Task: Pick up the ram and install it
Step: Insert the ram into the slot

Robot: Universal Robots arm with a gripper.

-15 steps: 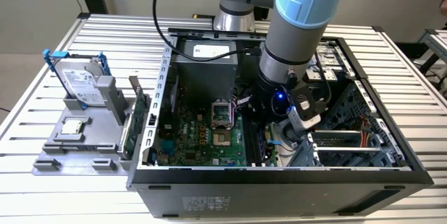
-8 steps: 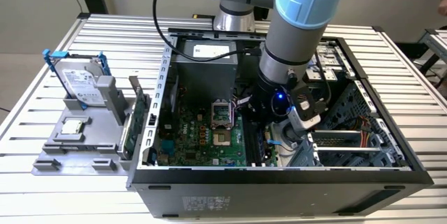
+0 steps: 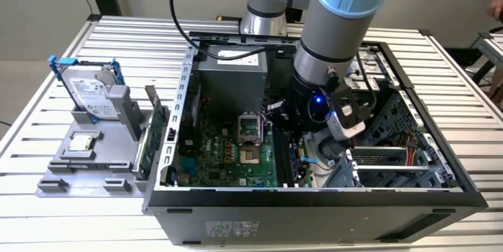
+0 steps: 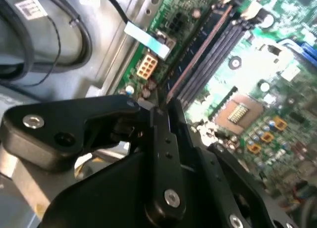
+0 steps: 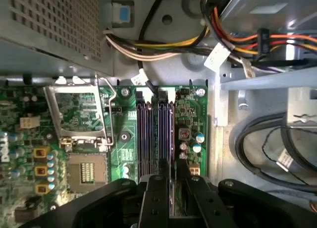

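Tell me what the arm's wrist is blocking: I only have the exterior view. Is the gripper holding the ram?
Observer: Yes. In the second wrist view the gripper appears shut on one end of the ram.
Operator: Where is the stick relative to the board?
Observer: It runs lengthwise along the memory slots, on their side nearer the case wall. I cannot tell whether it is seated.
Operator: Are those slots occupied?
Observer: In the first wrist view, the slots beside the stick look empty.
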